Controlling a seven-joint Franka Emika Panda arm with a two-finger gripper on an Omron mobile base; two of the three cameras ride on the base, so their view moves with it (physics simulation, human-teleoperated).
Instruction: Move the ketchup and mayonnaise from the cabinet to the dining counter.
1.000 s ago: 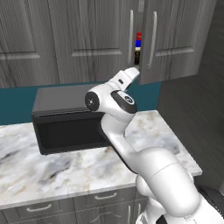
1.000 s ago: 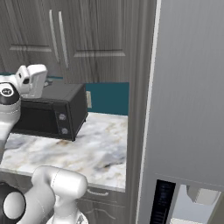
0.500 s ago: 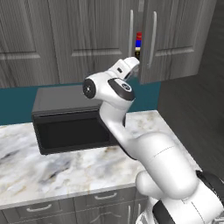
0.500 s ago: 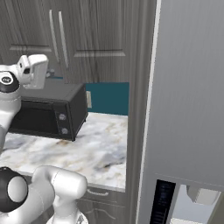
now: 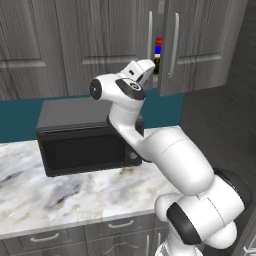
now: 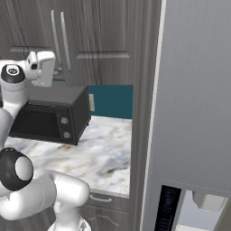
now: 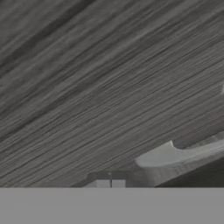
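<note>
The grey wood-grain cabinet (image 5: 100, 45) hangs above the microwave, its right door (image 5: 200, 45) slightly ajar. In the narrow gap, a red bit of the ketchup (image 5: 159, 40) sits just above the blue lid of the mayonnaise (image 5: 158, 49); the rest of both is hidden. My gripper (image 5: 151, 64) is raised just below and left of that gap, close to the left door's silver bar handle (image 5: 149, 40). In the hand view my fingertips (image 7: 107, 180) stand shut together with nothing between them, almost against the door wood, with a silver handle (image 7: 175, 154) to their right. The dining counter is out of view.
A black microwave (image 5: 85, 135) stands on the marble counter (image 5: 60, 200) under the cabinet, in front of a teal wall (image 6: 113, 101). A tall grey panel (image 6: 194, 90) walls off the right side. Grey drawers (image 5: 120, 227) sit below the counter edge.
The hand has risen and swung a little left toward the cabinet doors as the elbow folded round. The gripper stayed shut and the door gap looks the same.
</note>
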